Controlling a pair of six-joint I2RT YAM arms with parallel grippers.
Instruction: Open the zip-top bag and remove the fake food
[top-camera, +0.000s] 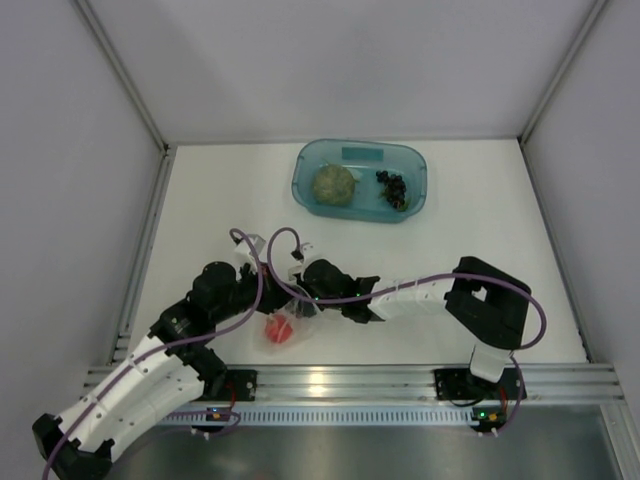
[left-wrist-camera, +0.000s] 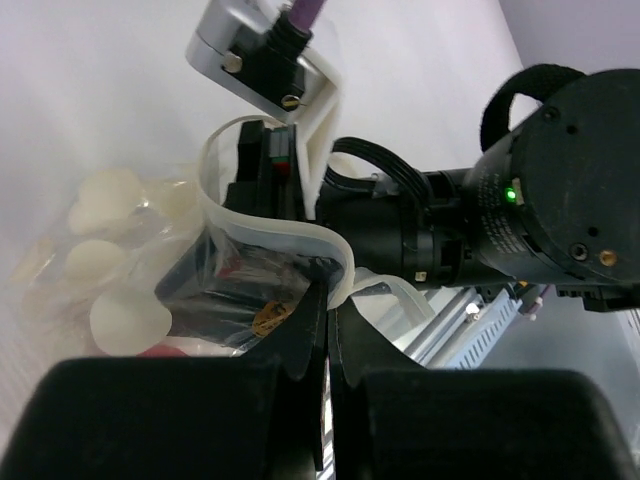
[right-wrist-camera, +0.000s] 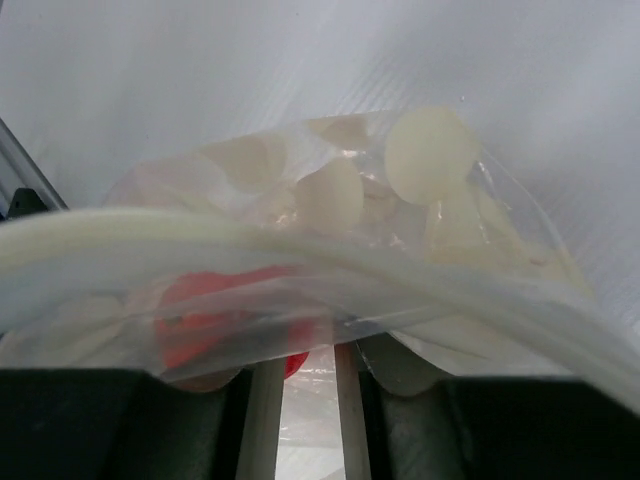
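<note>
white counter (top-camera: 480, 260): my left end effector (left-wrist-camera: 328, 330) pinches the zip-top bag and right end effector (right-wrist-camera: 300, 400) reaches into it, red fruit (right-wrist-camera: 200, 320) hanging below.

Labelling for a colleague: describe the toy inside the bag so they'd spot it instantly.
On the white table, find the clear zip-top bag between the two arms. Inside lies the red round fruit, the only red toy; the others sit in the far teal tray.

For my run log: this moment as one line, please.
left gripper: shut on bag | right gripper: at bag, grip unclear | red fruit: in bag | green ball, grapes: in tray
</note>
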